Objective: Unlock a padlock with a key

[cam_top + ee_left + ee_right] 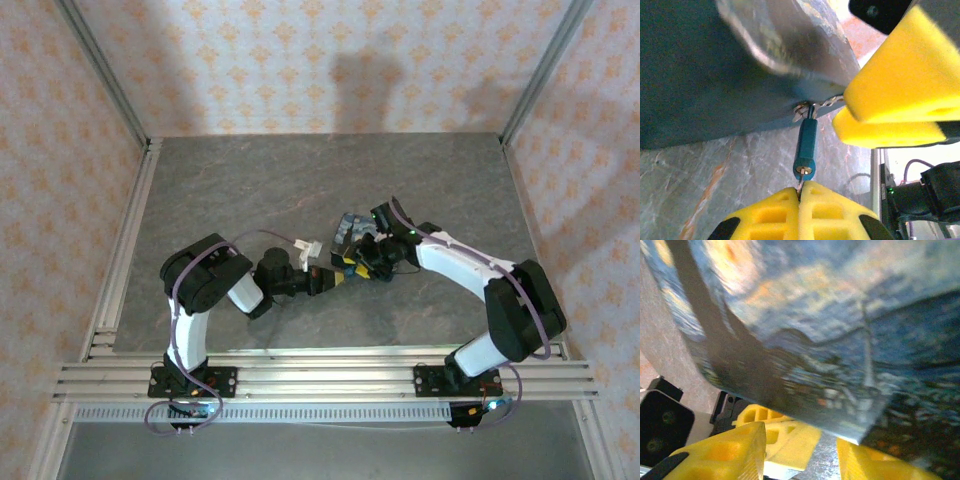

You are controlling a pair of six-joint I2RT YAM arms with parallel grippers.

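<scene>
From where I stand, the left gripper (800, 194) is clenched on the key (799, 187), whose tip sits at the brass keyhole end of the padlock (806, 142). The padlock hangs from the hasp on the blue box (715, 75), just above the table (715, 170). The right gripper (844, 114) waits beside that hasp with its 2 fingers parted, grasping nothing I can make out. My worry is that nothing steadies the lock, so a twist of the key might spin the whole body on the hasp, or the thin key could slip or bend between the pads. In the left wrist view the padlock's long axis runs nearly top to bottom, with the shackle end at the box, the keyhole facing the left gripper and the key in line with it.
</scene>
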